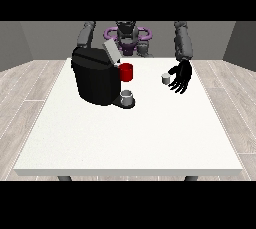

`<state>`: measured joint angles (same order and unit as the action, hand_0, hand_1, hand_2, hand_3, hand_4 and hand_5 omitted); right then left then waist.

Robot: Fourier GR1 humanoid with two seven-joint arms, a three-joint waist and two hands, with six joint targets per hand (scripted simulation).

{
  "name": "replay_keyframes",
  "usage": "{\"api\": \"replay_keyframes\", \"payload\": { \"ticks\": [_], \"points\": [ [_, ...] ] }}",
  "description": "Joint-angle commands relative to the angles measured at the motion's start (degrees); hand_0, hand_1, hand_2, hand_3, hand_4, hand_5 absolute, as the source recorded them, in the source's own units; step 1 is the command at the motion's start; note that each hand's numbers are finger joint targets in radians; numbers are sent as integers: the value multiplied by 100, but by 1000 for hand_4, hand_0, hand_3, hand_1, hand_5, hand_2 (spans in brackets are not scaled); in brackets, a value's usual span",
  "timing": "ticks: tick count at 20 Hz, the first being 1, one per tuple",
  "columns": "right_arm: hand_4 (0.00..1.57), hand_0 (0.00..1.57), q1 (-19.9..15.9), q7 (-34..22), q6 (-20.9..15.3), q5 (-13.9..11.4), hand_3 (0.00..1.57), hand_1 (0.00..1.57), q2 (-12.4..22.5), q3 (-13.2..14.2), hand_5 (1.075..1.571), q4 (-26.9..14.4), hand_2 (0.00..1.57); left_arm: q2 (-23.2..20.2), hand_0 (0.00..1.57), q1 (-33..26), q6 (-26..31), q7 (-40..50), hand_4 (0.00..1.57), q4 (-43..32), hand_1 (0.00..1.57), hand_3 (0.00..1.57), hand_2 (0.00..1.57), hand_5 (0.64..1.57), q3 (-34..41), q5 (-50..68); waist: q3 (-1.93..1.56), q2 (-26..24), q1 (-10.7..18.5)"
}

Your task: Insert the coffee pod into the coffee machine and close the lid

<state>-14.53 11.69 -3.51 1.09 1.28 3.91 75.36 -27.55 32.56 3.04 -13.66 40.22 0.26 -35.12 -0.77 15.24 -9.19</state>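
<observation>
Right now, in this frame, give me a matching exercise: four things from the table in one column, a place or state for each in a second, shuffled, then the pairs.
Things:
1. black coffee machine
2. small pale coffee pod
3. red cup
4. grey cup

Places or states:
A. beside the hand at the view's right, on the white table
B. lid raised
C. on the machine's base, at its front
D. against the machine's upper side

Pairs: 1-B, 2-A, 3-D, 4-C

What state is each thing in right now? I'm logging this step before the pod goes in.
coffee machine: on the table, lid raised open.
coffee pod: upright on the table, not held, beside the hand.
hand at the view's right: open, fingers relaxed.
grey cup: standing on the machine's base.
</observation>
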Motion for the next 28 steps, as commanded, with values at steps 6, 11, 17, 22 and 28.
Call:
{"api": "replay_keyframes", "payload": {
  "ticks": [6, 11, 17, 22, 28],
  "points": [
    [315, 0, 195, 26, 186, 174, 0, 0, 190, 231, 1571, -459, 0, 683, 1324, -298, 230, -4, 57, -14, 1324, 1151, 1324, 1571, -467, -281, 76, -484, 103],
    [403, 0, 93, 291, 99, 134, 0, 0, 126, 236, 1571, -708, 0, 818, 1151, -80, -167, 47, 323, -167, 1151, 1182, 1262, 1571, -418, -554, 78, -429, 172],
    [397, 0, 123, 246, 28, 200, 0, 0, 78, 251, 1571, -560, 0, 780, 1479, -154, -381, -975, 702, -313, 1479, 1382, 1467, 1571, -137, -327, 80, -339, 174],
    [290, 0, 189, 446, 142, 297, 0, 0, 266, 461, 1571, -1127, 0, 854, 1400, 128, 196, -652, 625, -166, 1400, 1307, 1400, 1571, -59, -249, 77, -787, 372],
    [283, 0, 171, 662, 347, 353, 0, 0, 433, 537, 1571, -1499, 0, 1017, 1448, 453, 416, -258, 578, 48, 1448, 1297, 1390, 1571, 32, -205, 76, -906, 397]
  ]
}}
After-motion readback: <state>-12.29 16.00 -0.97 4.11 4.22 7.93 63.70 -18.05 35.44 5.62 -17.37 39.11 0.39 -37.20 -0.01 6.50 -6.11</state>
